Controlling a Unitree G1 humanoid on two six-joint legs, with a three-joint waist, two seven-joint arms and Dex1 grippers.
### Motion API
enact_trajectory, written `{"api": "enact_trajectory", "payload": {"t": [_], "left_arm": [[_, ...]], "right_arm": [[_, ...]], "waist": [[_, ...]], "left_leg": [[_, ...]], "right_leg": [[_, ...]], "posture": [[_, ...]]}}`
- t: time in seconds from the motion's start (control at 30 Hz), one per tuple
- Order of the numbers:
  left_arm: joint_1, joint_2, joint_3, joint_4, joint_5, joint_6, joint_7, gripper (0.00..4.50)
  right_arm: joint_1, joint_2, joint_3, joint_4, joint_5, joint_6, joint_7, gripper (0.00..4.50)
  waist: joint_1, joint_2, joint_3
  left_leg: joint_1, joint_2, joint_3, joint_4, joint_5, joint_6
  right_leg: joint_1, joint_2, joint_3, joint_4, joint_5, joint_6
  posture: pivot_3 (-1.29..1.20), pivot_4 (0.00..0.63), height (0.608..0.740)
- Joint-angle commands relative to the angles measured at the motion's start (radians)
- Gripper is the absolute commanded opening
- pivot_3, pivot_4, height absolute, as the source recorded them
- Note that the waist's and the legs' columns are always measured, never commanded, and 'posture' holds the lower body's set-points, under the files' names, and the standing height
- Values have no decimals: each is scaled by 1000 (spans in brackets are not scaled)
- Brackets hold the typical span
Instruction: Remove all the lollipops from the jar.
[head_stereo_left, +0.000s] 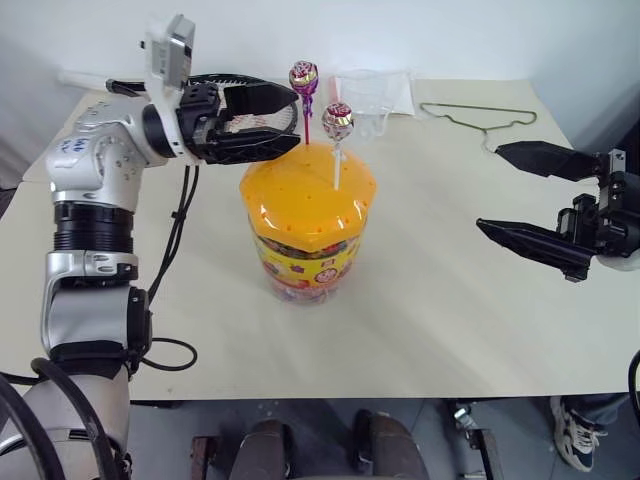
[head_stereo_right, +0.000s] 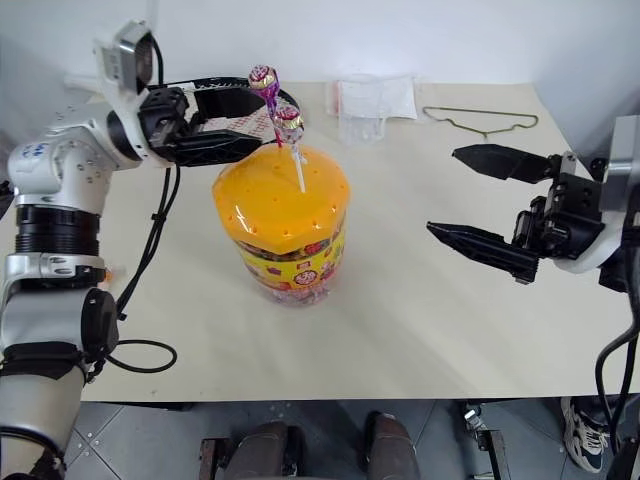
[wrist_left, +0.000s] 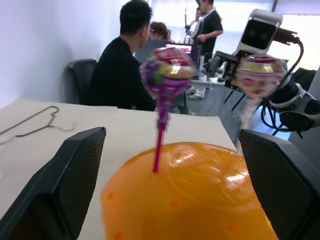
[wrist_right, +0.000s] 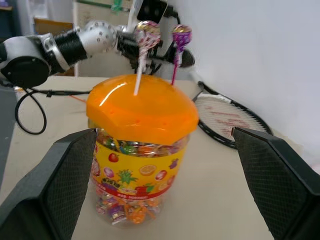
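clearly the step in hand is the reach for a lollipop; two stand in the orange lid of the jar, which sits mid-desk; the purple lollipop on its magenta stick is toward the far side, the red-gold lollipop on a white stick just beside it; the left tool lies level across the far side of the lid, jaws spread wide and holding nothing, the purple sweet just ahead of its fingertips; next it should move forward, close on that stick and lift straight up; the right tool hangs well apart to the right, aimed at the jar, wide open and empty.
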Motion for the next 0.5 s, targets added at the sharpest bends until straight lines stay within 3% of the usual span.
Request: {"api": "enact_trajectory", "payload": {"t": [0.03, 0.17, 0.2, 0.3, 0.5], "left_arm": [[-56, -22, -3, 57, 30, -43, -15, 4489], [-78, -44, -8, 120, 59, -78, -43, 4489], [-85, -51, -5, 132, 68, -97, -34, 4304], [-105, -65, 14, 160, 70, -114, -25, 3636], [-150, -58, 12, 169, 84, -92, -35, 1741]], "right_arm": [[-9, 2, -61, -43, 64, 12, -63, 4500], [1, -9, -83, -72, 111, 32, -100, 4500], [6, -11, -88, -78, 116, 34, -108, 4500], [19, -16, -101, -88, 127, 37, -119, 4500], [33, -19, -103, -93, 120, 30, -123, 4500]], "waist": [[-1, 0, 0], [1, 0, 0], [1, 0, 0], [4, 0, 0], [2, 0, 0]], "left_leg": [[0, 0, 0, 0, 0, 0], [0, 0, 0, 0, 0, 0], [0, 0, 0, 0, 0, 0], [0, 0, 0, 0, 0, 0], [-1, 0, -1, 0, 0, 1]], "right_leg": [[0, 0, 0, 0, 0, 0], [0, 0, 0, 0, 0, 0], [0, 0, 0, 0, 0, 0], [0, 0, 0, -1, 0, 0], [0, 0, 0, -1, 0, 0]], "posture": [[0, 150, 740], [0, 150, 740], [0, 150, 740], [0, 150, 740], [0, 150, 740]]}}
